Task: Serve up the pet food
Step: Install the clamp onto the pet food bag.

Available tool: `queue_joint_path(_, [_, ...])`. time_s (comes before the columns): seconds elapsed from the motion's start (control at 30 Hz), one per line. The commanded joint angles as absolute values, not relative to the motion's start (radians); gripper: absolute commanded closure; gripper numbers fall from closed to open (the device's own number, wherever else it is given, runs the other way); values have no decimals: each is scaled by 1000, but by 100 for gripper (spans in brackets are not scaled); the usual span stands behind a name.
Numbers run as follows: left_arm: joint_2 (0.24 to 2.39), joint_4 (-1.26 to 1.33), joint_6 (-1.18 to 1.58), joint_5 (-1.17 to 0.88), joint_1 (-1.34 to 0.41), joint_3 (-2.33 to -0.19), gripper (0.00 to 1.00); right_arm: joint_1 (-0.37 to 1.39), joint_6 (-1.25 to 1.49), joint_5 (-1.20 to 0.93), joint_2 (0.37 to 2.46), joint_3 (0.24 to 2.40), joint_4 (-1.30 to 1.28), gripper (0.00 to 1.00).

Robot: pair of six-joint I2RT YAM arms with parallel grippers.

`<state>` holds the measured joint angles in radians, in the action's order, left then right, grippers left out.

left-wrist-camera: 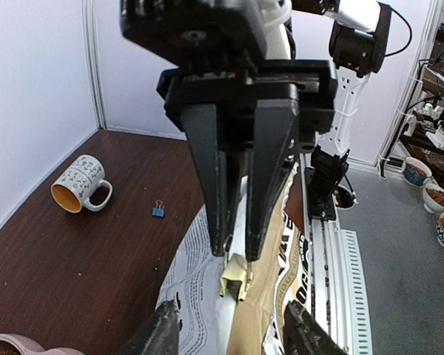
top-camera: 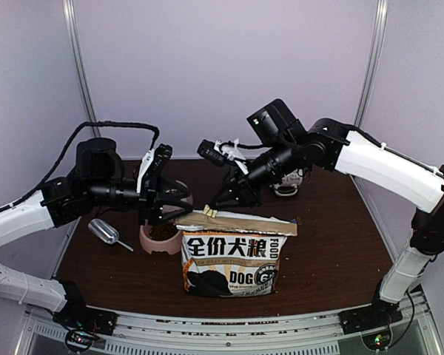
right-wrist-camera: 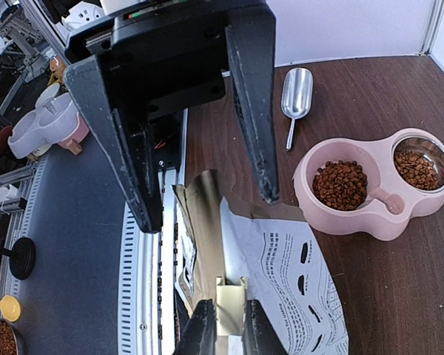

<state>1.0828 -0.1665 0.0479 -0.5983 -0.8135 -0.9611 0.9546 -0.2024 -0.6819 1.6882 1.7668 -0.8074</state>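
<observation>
The dark tabletop is closed in by pale walls at the back and both sides, with a metal rail along the near edge. The widest bare stretch lies on the outer side of the right hand, running to the side wall. A narrower strip lies between the left hand and the wall on its outer side.

The left hand's fingers stand well apart and grip nothing. They straddle the air just above the top edge of the dog-food bag, and I cannot tell whether either finger touches it. The right hand is pressed together on the dog-food bag at a pale tab on that top edge, fingertips pointing down at it. The two hands face each other over the bag's top. The right hand's dark fingers fill the space straight ahead of the left one.

The pet food sits in both wells of a pink double bowl, below the left hand and just beside the bag's upper corner on that side. A silver scoop lies flat on the tabletop beyond the bowl, on the left hand's outer side and apart from the bowl. A patterned mug lies on its side behind the right hand, near the back wall. A small blue binder clip rests between the mug and the bag. The bag stands between both hands and the near rail, its printed front toward the rail.
</observation>
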Motion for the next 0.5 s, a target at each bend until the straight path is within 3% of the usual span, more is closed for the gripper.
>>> queue_joint_path(0.0, [1072, -157, 63, -605, -797, -938, 47, 951, -198, -690, 1710, 1803, -820, 100])
queue_joint_path(0.23, [1054, -165, 87, -585, -753, -882, 46, 952, -201, -687, 1709, 1808, -834, 100])
queue_joint_path(0.47, [1051, -126, 118, -650, -744, -842, 64, 951, -195, -686, 1713, 1824, -823, 100])
